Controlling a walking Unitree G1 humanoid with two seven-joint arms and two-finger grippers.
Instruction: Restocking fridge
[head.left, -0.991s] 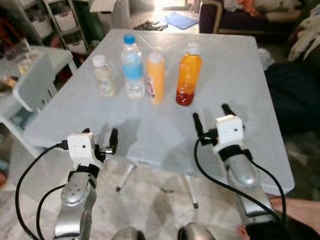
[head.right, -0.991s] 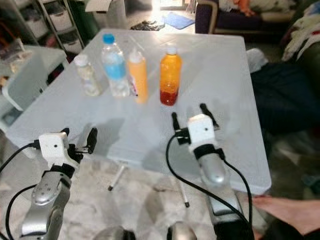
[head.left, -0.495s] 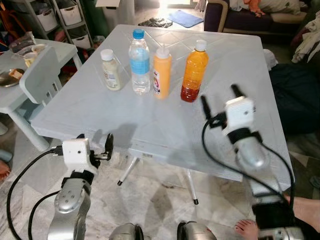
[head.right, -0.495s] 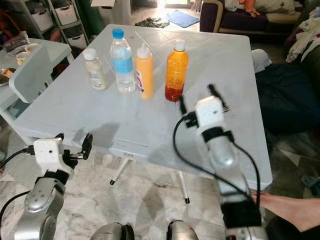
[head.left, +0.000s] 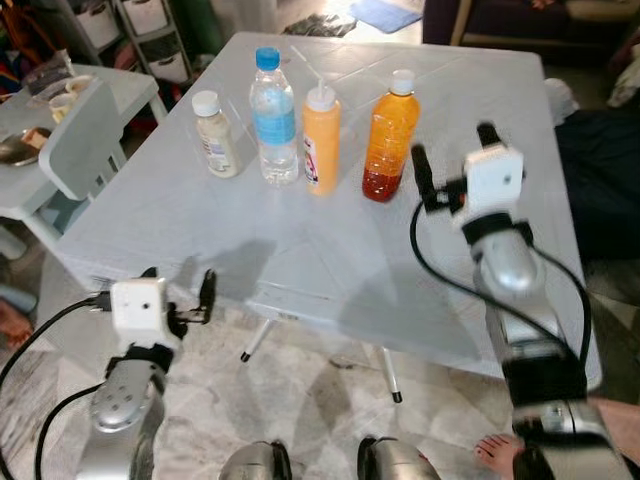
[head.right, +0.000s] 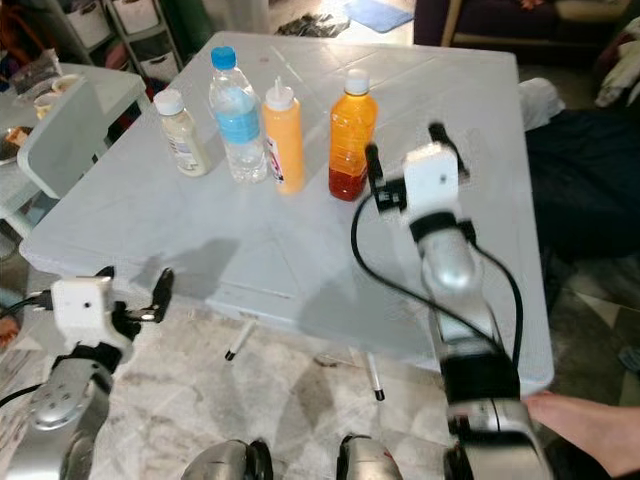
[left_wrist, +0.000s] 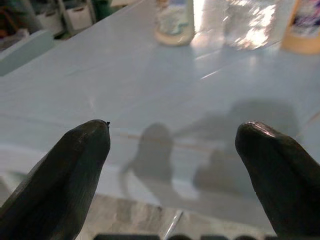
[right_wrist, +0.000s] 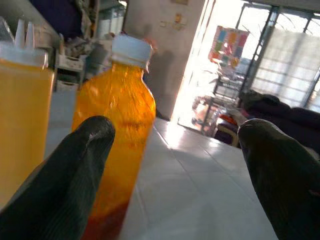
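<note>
Four bottles stand in a row on the pale grey table (head.left: 300, 250), toward its far side. From the robot's left: one squat jar-like bottle (head.left: 214, 135) with a white lid and creamy contents, one clear plastic water bottle (head.left: 274, 118) with a blue cap and blue label, one opaque yellow-orange squeeze bottle (head.left: 320, 139) with a white nozzle, and one translucent orange drink bottle (head.left: 388, 137) with a white cap, its liquid darkening to red at the base. The tabletop looks smooth and hard, scored with faint diagonal lines, and sits on thin metal legs.

The right gripper (head.left: 452, 162) is raised over the table just beside the orange drink bottle, its two black fingers spread wide with nothing between them; its wrist view has the bottle near one finger (right_wrist: 75, 175). The left gripper (head.left: 178, 290) hangs low at the table's near edge, fingers likewise wide apart and empty.

A light plastic chair (head.left: 80, 150) stands off to the left beside a smaller table. A person's bare foot (head.right: 590, 425) rests on the marbled floor at the right.
</note>
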